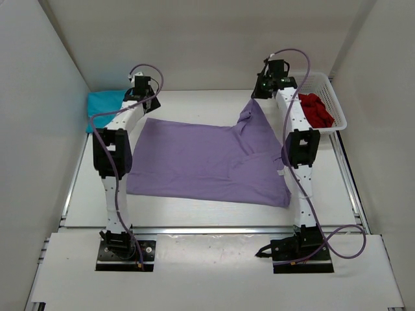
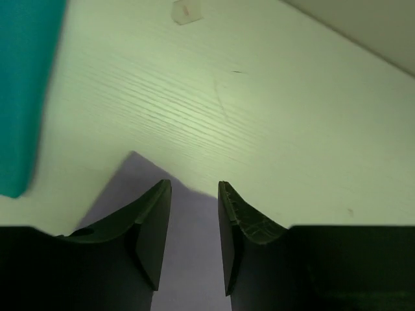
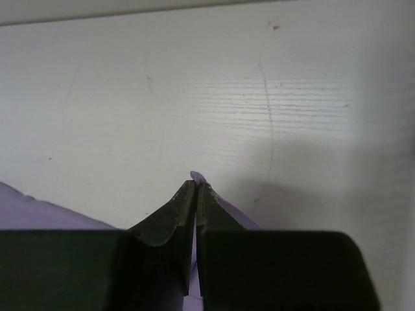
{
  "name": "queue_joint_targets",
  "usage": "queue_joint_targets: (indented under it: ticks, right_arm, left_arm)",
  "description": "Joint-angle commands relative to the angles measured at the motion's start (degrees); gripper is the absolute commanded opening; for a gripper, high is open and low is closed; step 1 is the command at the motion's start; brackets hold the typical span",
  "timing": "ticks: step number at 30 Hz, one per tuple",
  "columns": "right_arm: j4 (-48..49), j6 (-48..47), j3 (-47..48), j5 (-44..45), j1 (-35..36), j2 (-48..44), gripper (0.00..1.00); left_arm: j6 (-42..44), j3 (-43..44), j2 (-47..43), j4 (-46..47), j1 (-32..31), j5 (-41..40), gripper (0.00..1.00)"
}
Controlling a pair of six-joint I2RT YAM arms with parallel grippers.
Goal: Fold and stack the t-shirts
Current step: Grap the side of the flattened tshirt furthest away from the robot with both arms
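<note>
Three plain short-sleeved cloth t-shirts share a white table [image 1: 194,107] with two black two-finger grippers: one pale lavender purple t-shirt [image 1: 207,162], one teal t-shirt [image 1: 104,102] and one dark red t-shirt [image 1: 316,110]. The lavender shirt lies spread wide between the two arms, mostly flat. Its far right corner is drawn up off the table into the right gripper [image 1: 262,91], and the cloth hangs in a fold from that point. From the right wrist, the right gripper [image 3: 196,184] has its jaws pressed together on that corner, a small tip of purple cloth poking out past the fingertips and more of the shirt [image 3: 39,207] trailing below and to its left. The left gripper [image 1: 144,97] hangs over the shirt's far left corner. Its own camera shows the left gripper [image 2: 194,188] with jaws apart, the purple corner [image 2: 126,178] flat on the table beneath and between the fingers, its point reaching just past the left fingertip. The teal shirt [image 2: 23,91] lies just to the left of that gripper, apart from the lavender cloth. The dark red shirt sits bunched in one white plastic mesh basket [image 1: 327,84], just to the right of the right gripper and beside its arm.
</note>
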Motion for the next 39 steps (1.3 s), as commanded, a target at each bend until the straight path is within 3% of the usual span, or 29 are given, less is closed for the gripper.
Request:
queue_joint_targets:
  ticks: [1,4,18,39]
  right_arm:
    - [-2.8,-3.0,0.7,2.2,0.1,-7.6,0.00]
    - [-3.7,-3.3,-0.1,2.8,0.7,-8.6,0.00]
    - [-4.5,-4.2,-0.9,2.1,0.9,-9.7,0.01]
    - [-5.2,-4.2,-0.5,0.0,0.2,-11.7,0.00]
  left_arm:
    - [4.1,11.9,7.2,-13.3,2.5,-2.8,0.46]
    - [5.2,20.0,12.4,-17.8,2.7,-3.9,0.47]
    - [5.5,25.3,17.7,-18.9,3.1,-1.6,0.61]
    - [6.0,27.8,19.9,-21.9,3.5,-2.2,0.47]
